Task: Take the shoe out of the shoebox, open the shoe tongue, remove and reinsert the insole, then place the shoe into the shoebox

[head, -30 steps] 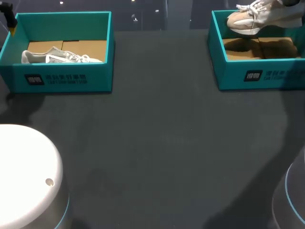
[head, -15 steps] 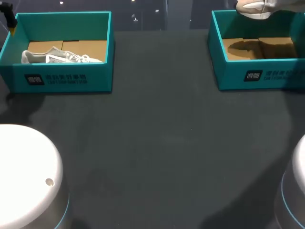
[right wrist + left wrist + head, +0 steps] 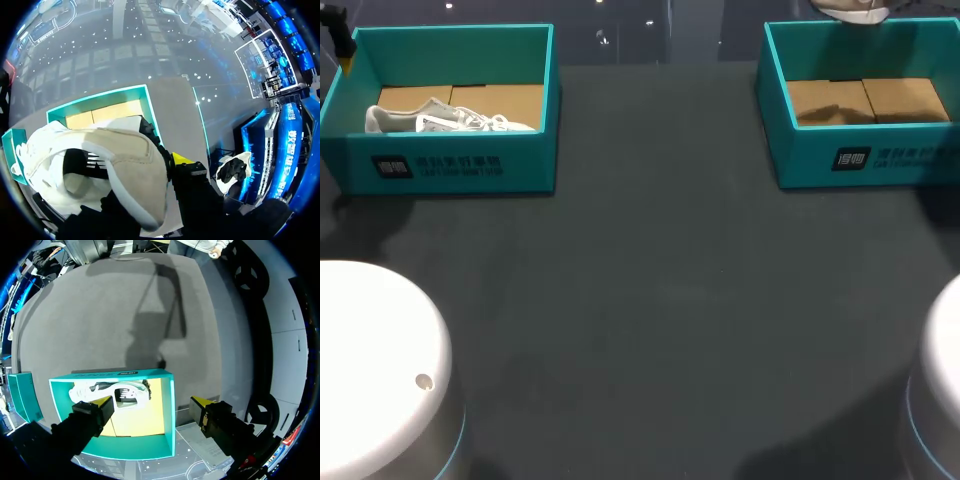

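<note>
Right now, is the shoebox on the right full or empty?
Empty. Only bare cardboard floor shows inside the right shoebox, and the shoe is up in the air above it.

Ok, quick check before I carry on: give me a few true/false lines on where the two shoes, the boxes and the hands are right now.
1. The right shoebox has no shoe in it. True: only its cardboard floor shows.
2. The left shoebox has no shoe in it either. False: a grey shoe lies on its side inside.
3. The left hand is shut on the grey shoe. False: it is open above the left shoebox, touching nothing.
4. The beige shoe is up out of the right shoebox, held at the right hand. True: the head view shows it above the box's far wall.
</note>
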